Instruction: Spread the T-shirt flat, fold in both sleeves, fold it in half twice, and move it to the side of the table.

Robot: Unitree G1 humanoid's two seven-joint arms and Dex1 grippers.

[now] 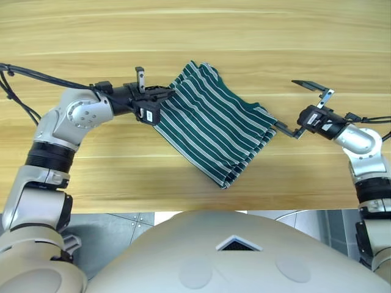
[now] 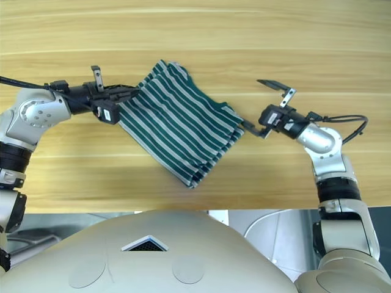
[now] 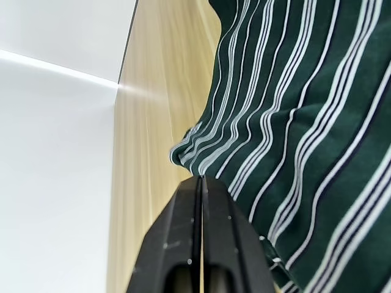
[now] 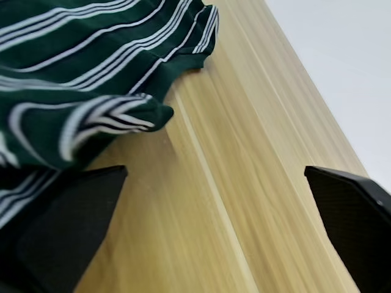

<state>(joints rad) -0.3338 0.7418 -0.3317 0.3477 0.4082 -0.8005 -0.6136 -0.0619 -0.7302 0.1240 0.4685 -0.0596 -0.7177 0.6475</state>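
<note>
One T-shirt (image 1: 214, 131), dark green cloth with thin white stripes, folded into a layered rectangle, lies diagonally mid-table. One table (image 1: 183, 30), pale smooth wood grain. My two grippers: left gripper (image 1: 164, 96) has its fingers pressed together at the shirt's far-left edge, can't tell if cloth is pinched. Right gripper (image 1: 285, 104) is spread wide, near finger touching the shirt's right corner. Grey tiled floor (image 1: 122, 223) past the near edge.

Grey tiled floor (image 1: 116, 229) low in the head views, plain white wall (image 3: 55, 152) with a pale seam.
</note>
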